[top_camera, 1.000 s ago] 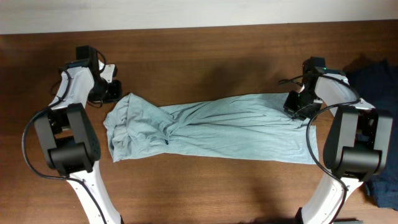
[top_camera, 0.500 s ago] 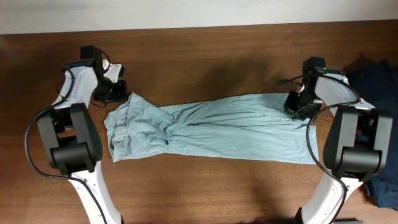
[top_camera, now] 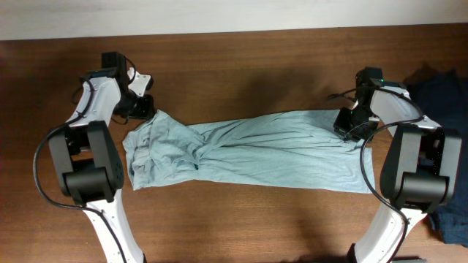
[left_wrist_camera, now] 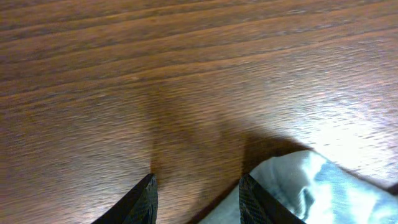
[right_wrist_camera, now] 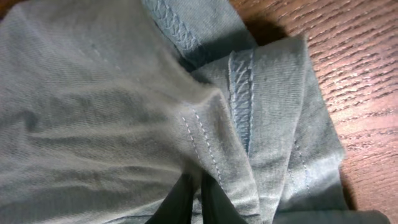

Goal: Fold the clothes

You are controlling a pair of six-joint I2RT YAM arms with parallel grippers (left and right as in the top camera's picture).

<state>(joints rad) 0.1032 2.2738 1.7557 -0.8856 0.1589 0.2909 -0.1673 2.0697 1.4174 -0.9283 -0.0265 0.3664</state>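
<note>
Garment: a pale grey-blue, thin, wrinkly short-sleeved T-shirt [top_camera: 256,150] lies drawn out long on the brown wooden surface [top_camera: 241,66]. It spans from one hand to the other, and the end nearest the left hand is bunched into folds.
Left hand: the left hand [left_wrist_camera: 198,186] hovers over bare wood with its fingers apart and nothing between them. A corner of the cloth lies just beside one finger.
Right hand: the right hand [right_wrist_camera: 198,200] has its fingers drawn together on a gathered fold next to the stitched hem, and looks clamped on it.
Handling: from here it looks light, limp and quite without stiffness. I would expect it to sag, drag and crease rather than keep a shape.
Where to take hold: the hemmed corners, I think, since the doubled stitching gives a pinch more to bite on. For the left hand that means the corner just beside its finger.
Risk: a pinch may catch only one layer.
Nearby: a dark navy garment [top_camera: 446,88] lies on the far side of the right arm, apart from the shirt.
</note>
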